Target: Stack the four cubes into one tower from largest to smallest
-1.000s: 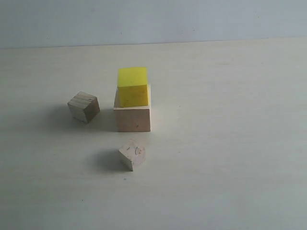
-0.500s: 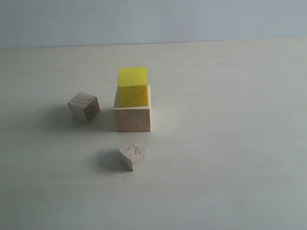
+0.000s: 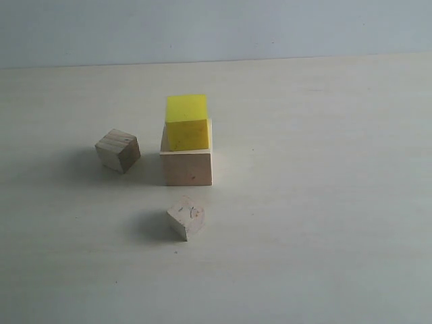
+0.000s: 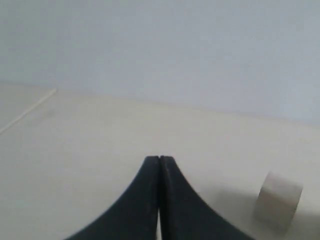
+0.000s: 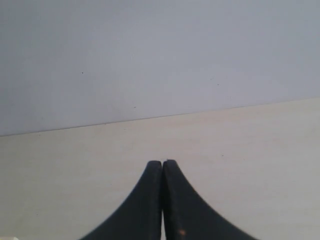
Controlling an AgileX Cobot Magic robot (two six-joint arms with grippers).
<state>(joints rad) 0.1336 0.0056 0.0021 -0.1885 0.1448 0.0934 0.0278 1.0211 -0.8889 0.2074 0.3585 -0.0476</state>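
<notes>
In the exterior view the bright yellow cube [image 3: 186, 123] rests on top of the large pale wooden cube [image 3: 187, 166] near the table's middle. A smaller bare wooden cube [image 3: 117, 150] sits to their left, turned at an angle. The smallest cube [image 3: 185, 217], with a knot mark on top, lies in front of the stack. Neither arm shows in that view. My left gripper [image 4: 159, 158] is shut with nothing in it; a blurred pale cube [image 4: 278, 201] lies off to one side of it. My right gripper [image 5: 162, 162] is shut and empty over bare table.
The pale table [image 3: 324, 202] ends at a grey-blue wall [image 3: 216, 27] behind. A thin line [image 4: 27, 112] crosses the table surface in the left wrist view.
</notes>
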